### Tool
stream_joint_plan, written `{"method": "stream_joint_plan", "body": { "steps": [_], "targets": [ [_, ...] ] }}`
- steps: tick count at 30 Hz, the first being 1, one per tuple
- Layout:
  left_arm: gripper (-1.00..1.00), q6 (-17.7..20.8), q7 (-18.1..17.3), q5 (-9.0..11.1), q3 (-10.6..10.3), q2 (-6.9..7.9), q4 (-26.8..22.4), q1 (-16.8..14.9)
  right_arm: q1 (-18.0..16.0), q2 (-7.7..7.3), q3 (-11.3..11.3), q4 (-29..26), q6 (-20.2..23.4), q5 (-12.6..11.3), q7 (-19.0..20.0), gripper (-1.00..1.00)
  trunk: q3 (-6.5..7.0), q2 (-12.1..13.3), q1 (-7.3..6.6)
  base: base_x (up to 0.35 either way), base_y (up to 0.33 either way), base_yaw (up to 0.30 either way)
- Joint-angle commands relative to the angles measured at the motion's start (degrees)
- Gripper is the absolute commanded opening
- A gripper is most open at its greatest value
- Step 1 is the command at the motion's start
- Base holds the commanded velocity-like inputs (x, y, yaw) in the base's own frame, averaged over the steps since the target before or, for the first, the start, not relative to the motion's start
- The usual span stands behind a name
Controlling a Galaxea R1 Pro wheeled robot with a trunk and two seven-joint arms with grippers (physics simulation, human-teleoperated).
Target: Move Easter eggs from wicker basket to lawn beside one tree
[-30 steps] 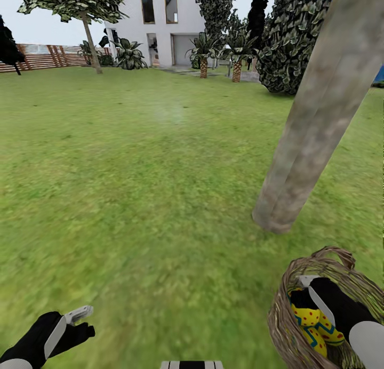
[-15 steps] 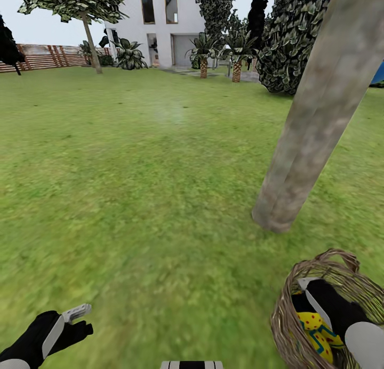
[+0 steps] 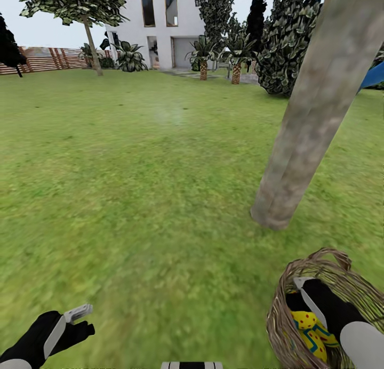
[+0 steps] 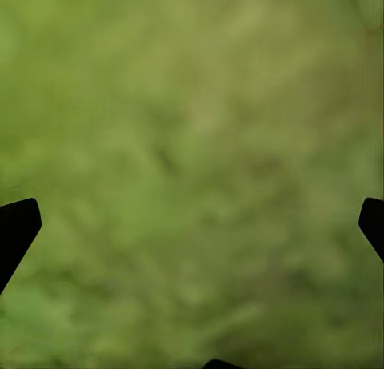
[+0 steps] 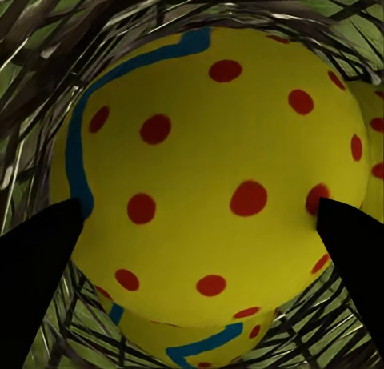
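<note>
The wicker basket (image 3: 276, 318) stands on the lawn (image 3: 133, 171) at lower right, just short of the base of the thick grey-brown tree (image 3: 301, 129). My right gripper (image 3: 300, 299) reaches down into it. In the right wrist view its two dark fingers press the sides of a yellow Easter egg (image 5: 216, 161) with red dots and a blue band, so the right gripper (image 5: 200, 213) is shut on it. Another egg (image 5: 192, 341) lies beneath, and eggs (image 3: 309, 323) show beside the arm. My left gripper (image 3: 80, 318) hangs open over bare grass (image 4: 192, 145).
Grass stretches ahead and to the left. Far off stand a white house (image 3: 160, 22), small palms (image 3: 203, 54), a dark bush (image 3: 288, 43), a second leafy tree (image 3: 88, 17) and a wooden fence (image 3: 48, 58). Something blue (image 3: 373, 74) shows at the right edge.
The camera has shifted slightly. My right arm has sunk a little deeper into the basket, covering more of the eggs. The left gripper has held its place.
</note>
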Motion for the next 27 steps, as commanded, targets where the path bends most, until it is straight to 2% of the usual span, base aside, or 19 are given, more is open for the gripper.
{"method": "stream_joint_plan", "body": {
  "steps": [1,10,27],
  "targets": [
    [1.00,0.32,-0.08,0.08,0.21,-0.03,-0.07,-0.02,0.04,-0.06,0.36,2.92,0.11,-3.43,1.09,-1.00,-0.06,-0.01,0.00,-0.006,0.000,0.000],
    [1.00,0.31,-0.15,0.08,0.15,-0.10,-0.07,-0.02,0.03,0.03,0.39,3.01,0.11,-3.39,1.16,-1.00,-0.17,-0.01,0.00,0.000,0.000,0.000],
    [1.00,0.36,-0.07,0.25,0.24,-0.13,-0.02,-0.01,0.04,0.38,0.45,3.09,0.11,-3.52,1.08,-1.00,3.59,0.21,-0.44,0.000,0.000,0.000]
  ]
}}
